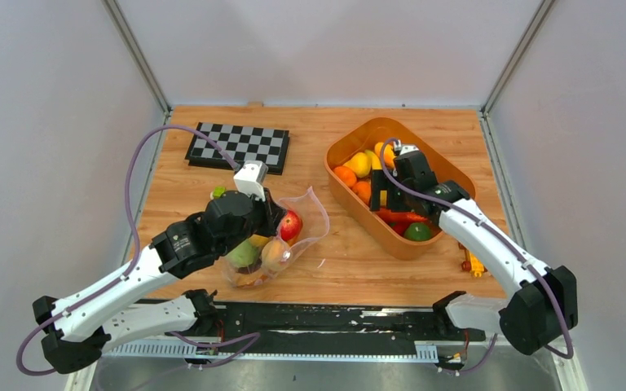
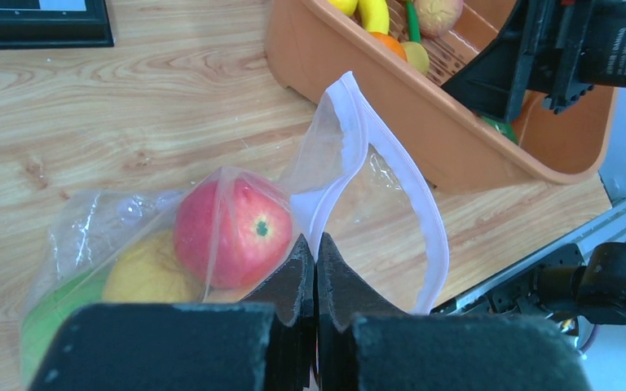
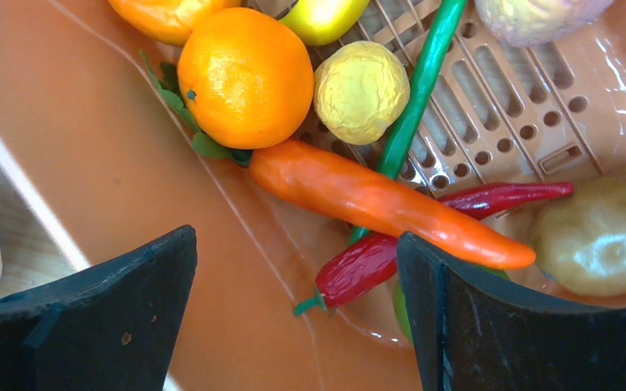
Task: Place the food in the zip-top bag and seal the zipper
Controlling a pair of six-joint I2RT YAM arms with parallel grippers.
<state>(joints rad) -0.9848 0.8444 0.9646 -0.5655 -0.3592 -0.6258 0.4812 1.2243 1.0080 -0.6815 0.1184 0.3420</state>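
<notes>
Left pincer (image 2: 316, 262): black fingers pressed together, clamped on the mouth edge of the clear crinkly zip-top bag (image 2: 90, 232), on the side away from the front table edge.
Bag position: lay on the pale wooden table (image 1: 359, 269), just left of the orange plastic tub (image 1: 338, 175), mouth gaping toward it.
Zipper: whitish press strip (image 2: 350, 102) stood parted, unsealed.
Food in bag: glossy red apple (image 2: 232, 232), yellow fruit (image 2: 147, 277) and green fruit (image 2: 45, 326) sat inside, packed together.
Right pincer (image 3: 295, 236): fingers wide apart, holding nothing, hung inside the tub above a long orange pepper (image 3: 375, 199).
Food in tub: round leafy orange (image 3: 244, 77), crinkled yellow ball (image 3: 361, 91), red chilli (image 3: 497, 195) and green stalk (image 3: 424, 81) lay around the pepper.
Far left: black-and-white checkerboard (image 1: 239, 147) lay flat beyond the bag.
</notes>
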